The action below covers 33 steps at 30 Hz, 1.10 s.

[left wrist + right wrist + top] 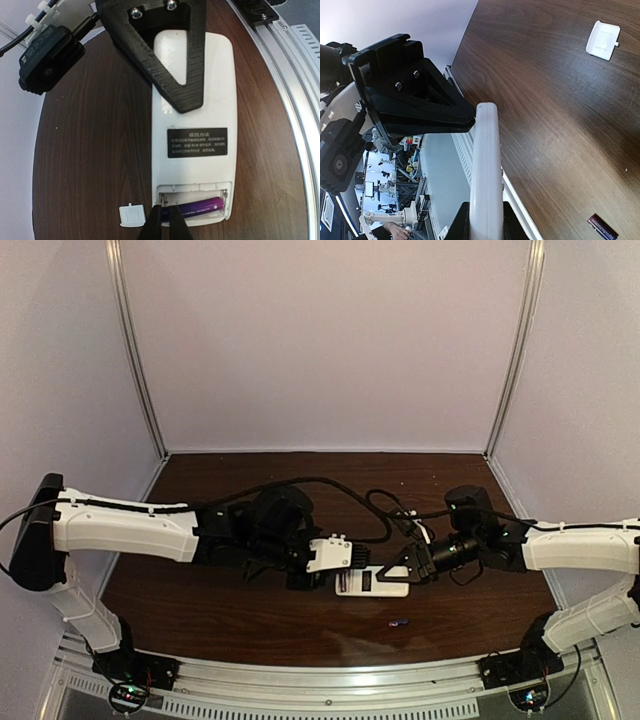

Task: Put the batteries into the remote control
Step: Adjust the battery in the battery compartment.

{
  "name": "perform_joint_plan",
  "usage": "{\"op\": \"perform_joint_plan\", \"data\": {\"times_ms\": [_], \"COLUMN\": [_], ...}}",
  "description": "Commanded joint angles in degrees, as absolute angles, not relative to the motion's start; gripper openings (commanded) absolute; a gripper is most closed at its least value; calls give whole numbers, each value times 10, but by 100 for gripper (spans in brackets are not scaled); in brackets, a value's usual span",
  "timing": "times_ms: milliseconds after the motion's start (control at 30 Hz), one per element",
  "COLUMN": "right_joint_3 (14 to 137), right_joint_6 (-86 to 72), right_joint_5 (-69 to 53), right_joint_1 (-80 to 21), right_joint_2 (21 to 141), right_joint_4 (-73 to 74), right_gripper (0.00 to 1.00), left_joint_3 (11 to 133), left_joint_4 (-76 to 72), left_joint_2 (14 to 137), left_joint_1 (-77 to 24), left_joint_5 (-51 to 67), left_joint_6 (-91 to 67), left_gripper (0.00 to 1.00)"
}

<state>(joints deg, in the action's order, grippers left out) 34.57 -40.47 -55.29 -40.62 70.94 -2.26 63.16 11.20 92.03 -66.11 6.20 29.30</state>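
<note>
Overhead, the right pincer holds a white remote control (372, 583) above a dark wooden table, near its front middle. The left pincer (335, 578) extends from the left to the remote's left end, and the right pincer (405, 565) extends from the right over its other end. A loose battery (400, 622), tiny and purple, lies on the table just in front of the remote, apart from both pincers.

From the left wrist, the remote is held back-up, showing a black label (197, 142) with white print. Its battery bay (195, 192) at the near end is uncovered, and a loaded battery (200, 205), also purple, lies inside it. The left pincer's fingertips (151, 227) are drawn almost together, their tips at this battery's left end; whether they pinch it or only touch it cannot be told. A small white cover piece (131, 215) lies on the table just left of the bay. One black triangular finger (192, 95) of the right pincer lies over the remote's far half.

From the right wrist, the remote appears edge-on, running up the middle. The left pincer's black finger is at its left side near the far end. The right pincer's own two fingers show at the bottom, clenched on the remote. The cover piece lies at the upper right and the loose battery at the lower right, well apart.
</note>
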Motion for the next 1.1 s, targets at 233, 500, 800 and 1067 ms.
{"op": "perform_joint_plan", "data": {"times_ms": [233,500,800,1067], "right_joint_3": [351,345,344,347], "right_joint_6": [-408,-382,-368,-362], "right_joint_5": [-586,-564,-550,-534], "right_joint_1": [-401,-401,-401,-401], "right_joint_2": [670,694,709,699], "right_joint_4": [-115,-77,-62,-59], "right_gripper": [0,0,0,0], "left_joint_3": [633,644,623,587], "left_joint_4": [182,141,66,19], "left_joint_2": [958,918,857,807], "left_joint_1": [-671,-671,-666,-646], "left_joint_5": [47,13,-63,-65], "left_joint_6": [310,271,211,42], "left_gripper": [14,21,44,73]}}
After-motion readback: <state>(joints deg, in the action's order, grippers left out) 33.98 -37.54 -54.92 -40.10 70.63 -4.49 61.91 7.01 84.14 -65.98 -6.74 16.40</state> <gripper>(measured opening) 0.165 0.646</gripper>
